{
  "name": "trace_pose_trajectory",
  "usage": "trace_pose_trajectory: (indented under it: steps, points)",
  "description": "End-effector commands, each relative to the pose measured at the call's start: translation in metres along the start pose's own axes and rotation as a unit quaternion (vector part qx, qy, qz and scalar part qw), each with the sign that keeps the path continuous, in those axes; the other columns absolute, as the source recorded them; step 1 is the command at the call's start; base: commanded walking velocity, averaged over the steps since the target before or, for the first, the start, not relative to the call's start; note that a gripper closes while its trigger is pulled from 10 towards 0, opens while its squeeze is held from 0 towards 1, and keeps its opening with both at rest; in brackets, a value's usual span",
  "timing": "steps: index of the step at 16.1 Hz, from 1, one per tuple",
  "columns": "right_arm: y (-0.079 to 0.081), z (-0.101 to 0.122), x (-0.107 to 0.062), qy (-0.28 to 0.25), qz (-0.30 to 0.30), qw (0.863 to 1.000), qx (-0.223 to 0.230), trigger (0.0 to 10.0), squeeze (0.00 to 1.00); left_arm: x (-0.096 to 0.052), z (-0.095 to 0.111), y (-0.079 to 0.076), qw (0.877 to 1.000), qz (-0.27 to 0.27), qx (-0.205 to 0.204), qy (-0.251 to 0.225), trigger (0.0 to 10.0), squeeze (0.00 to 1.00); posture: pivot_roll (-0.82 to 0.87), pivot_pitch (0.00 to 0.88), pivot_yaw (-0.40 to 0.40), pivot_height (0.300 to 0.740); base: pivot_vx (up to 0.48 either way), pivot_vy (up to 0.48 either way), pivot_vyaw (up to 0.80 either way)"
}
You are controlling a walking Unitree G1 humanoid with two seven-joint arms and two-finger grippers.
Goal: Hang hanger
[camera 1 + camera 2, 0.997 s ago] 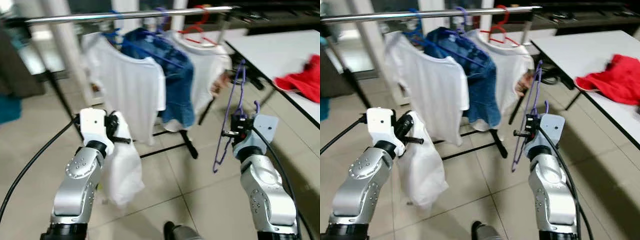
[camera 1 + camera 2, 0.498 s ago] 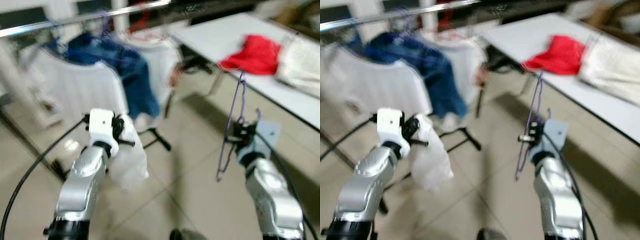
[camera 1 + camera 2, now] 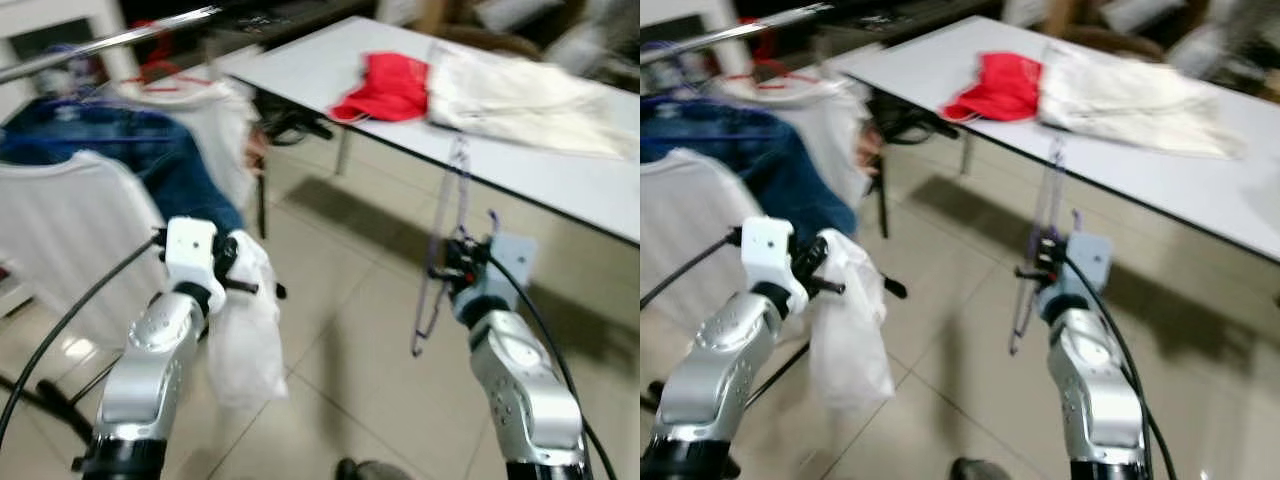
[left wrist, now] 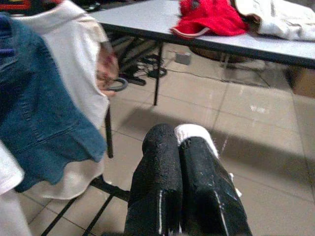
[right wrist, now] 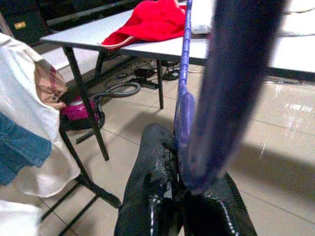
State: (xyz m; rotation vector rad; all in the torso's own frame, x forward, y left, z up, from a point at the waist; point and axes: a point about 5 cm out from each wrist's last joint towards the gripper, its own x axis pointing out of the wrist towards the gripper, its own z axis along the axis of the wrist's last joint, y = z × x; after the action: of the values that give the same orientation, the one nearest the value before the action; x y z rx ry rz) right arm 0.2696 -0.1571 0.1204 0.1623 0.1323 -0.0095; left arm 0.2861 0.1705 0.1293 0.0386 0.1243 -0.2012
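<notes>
The right gripper (image 3: 452,272) was clamped tight on the purple hanger (image 3: 440,250), fingers (image 5: 152,196) pressed together around the plastic, and the hanger stood roughly upright in front of the robot, its top reaching up across the edge of the white table (image 3: 560,170). Over on the other side, the left gripper (image 3: 243,285) was pinched closed on a white garment (image 3: 245,340), which drooped down from the fingers (image 4: 162,187) toward the tiled floor (image 3: 350,340). On the table lay a red cloth (image 3: 385,88) and, just beside it, a cream-coloured cloth (image 3: 520,95). Off to the robot's left ran the metal rail (image 3: 110,40) of the clothes rack, with a white shirt (image 3: 60,230), a blue denim piece (image 3: 140,150) and another white top (image 3: 215,120) hanging from it. The head views were blurred, so the hangers up on the rail were hard to make out; one looked red. The purple hanger was well apart from the rail, out by the table.
</notes>
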Motion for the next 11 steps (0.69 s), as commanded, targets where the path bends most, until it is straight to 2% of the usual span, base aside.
trace_pose_trajectory:
  steps: [1,6,8,10,11]
  points:
    - [-0.008,0.004,-0.001,-0.003,-0.026,1.0,-0.008,10.0,0.0,0.005,0.009,-0.005,1.0,-0.014,0.003,-0.021,10.0,0.0,-0.05,0.025,0.02,0.74,0.0,0.341,-0.8]
    - [-0.021,-0.002,-0.009,0.007,-0.055,0.998,0.005,10.0,0.0,0.008,0.005,-0.013,0.999,-0.029,-0.002,-0.018,10.0,0.0,-0.07,0.019,0.031,0.74,0.0,0.375,-0.8]
    - [-0.01,-0.001,-0.002,0.01,-0.033,0.999,0.008,10.0,0.0,0.009,0.008,-0.006,1.0,-0.016,0.001,-0.023,10.0,0.0,-0.05,0.007,0.018,0.74,0.0,0.379,-0.8]
    - [-0.007,-0.002,0.0,0.012,-0.021,1.0,-0.001,10.0,0.0,0.008,0.006,-0.002,1.0,-0.009,0.001,-0.021,10.0,0.0,-0.06,0.0,0.022,0.74,0.0,0.379,-0.8]
    - [-0.006,-0.002,0.001,0.016,-0.015,1.0,-0.004,10.0,0.0,0.008,0.006,-0.001,1.0,-0.003,0.001,-0.022,10.0,0.0,-0.06,0.0,0.019,0.74,0.0,0.0,-0.8]
